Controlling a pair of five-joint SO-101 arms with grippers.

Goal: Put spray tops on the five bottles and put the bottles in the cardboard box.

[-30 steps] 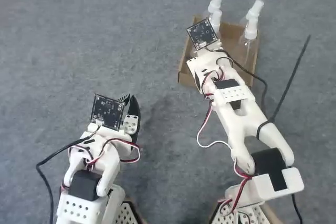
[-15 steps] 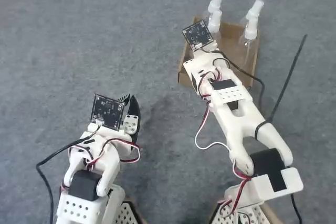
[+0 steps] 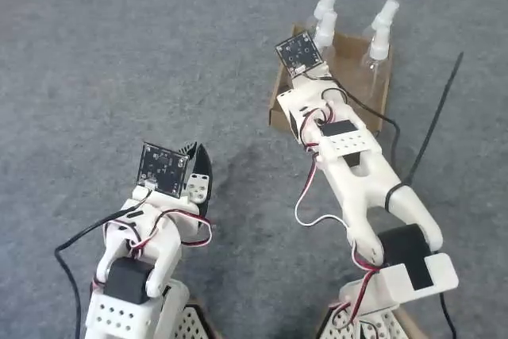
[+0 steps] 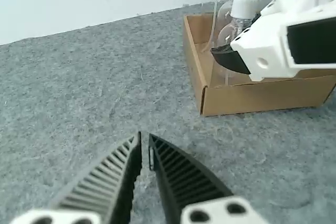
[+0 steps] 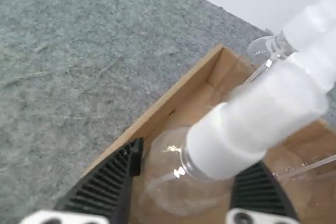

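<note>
My right fingers (image 5: pixel 113 184) open around a bottle (image 5: pixel 163 182) in the cardboard box (image 3: pixel 277 99), upper right; my left fingers (image 4: pixel 135 153), lower left, rest together.

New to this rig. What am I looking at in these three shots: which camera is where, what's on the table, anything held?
Two small white robot arms sit side by side at a grey table. The high view comes from a fixed camera looking down over both arms. The other two pictures come from a camera on each arm's wrist, looking along its black tool. The left tool is shut, holds nothing, and sits low over bare table. The right tool is over an open cardboard box. It is opening around a clear bottle with a white spray top, inside the box. Other bottles with spray tops already stand in the box.
</note>
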